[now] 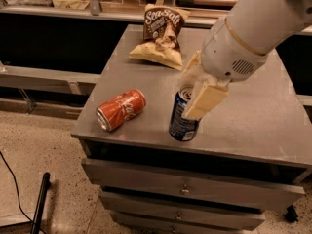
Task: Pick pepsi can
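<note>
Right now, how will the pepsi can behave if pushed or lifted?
The pepsi can stands tall and narrow near the table's front edge: a push would probably tip it, then roll. Smooth metal wall: likely rigid, maybe slippery. The end effector is at its top.

Gripper [191, 97] at pepsi can [181, 126]: matt cream plastic; can glossy metal; cabinet [253, 123] matt metal.

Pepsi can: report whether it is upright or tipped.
Upright. The pepsi can stands on the table, silver top up, the gripper at its upper part.
</note>
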Motion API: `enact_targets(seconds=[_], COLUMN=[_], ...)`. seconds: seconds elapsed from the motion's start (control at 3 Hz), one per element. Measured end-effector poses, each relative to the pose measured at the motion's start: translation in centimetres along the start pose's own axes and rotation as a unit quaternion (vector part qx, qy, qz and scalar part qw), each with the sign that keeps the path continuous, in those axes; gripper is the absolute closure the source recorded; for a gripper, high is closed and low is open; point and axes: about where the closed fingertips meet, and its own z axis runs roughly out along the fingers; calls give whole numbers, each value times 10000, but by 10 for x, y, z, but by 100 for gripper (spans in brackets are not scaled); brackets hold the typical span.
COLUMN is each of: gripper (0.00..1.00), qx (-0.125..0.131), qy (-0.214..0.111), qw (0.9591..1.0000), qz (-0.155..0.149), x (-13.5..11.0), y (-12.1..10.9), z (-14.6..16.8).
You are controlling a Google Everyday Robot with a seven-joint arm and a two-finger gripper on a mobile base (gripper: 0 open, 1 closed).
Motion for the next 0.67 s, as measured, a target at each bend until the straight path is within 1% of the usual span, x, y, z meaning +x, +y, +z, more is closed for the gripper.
enact_targets(seconds=[0.33,0.67], gripper=[100,100], qx=[450,450], qy=[-316,-316], qw=[9985,9985], qz=[-37,-37], x=[-21,-21], y=[0,0], z=[-50,-50])
